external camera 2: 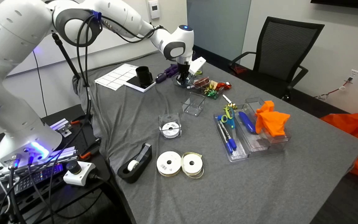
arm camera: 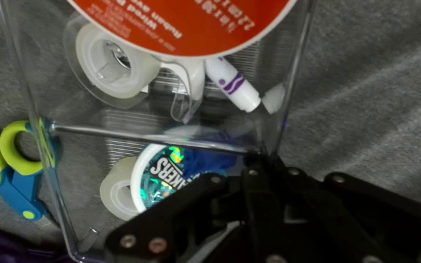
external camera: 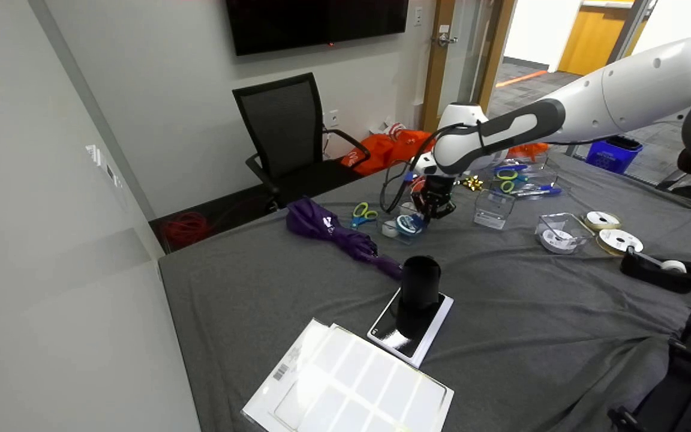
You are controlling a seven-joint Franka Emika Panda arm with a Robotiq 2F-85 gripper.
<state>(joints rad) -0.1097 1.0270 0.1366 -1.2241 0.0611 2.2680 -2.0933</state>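
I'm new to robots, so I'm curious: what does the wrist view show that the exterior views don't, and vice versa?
Only the wrist view: readable print on the red spool, and the purple band on the white marker.

Only the exterior views: the black mug, the chair and the white robot arm.

Both: the gripper, a clear bin and green-handled scissors.
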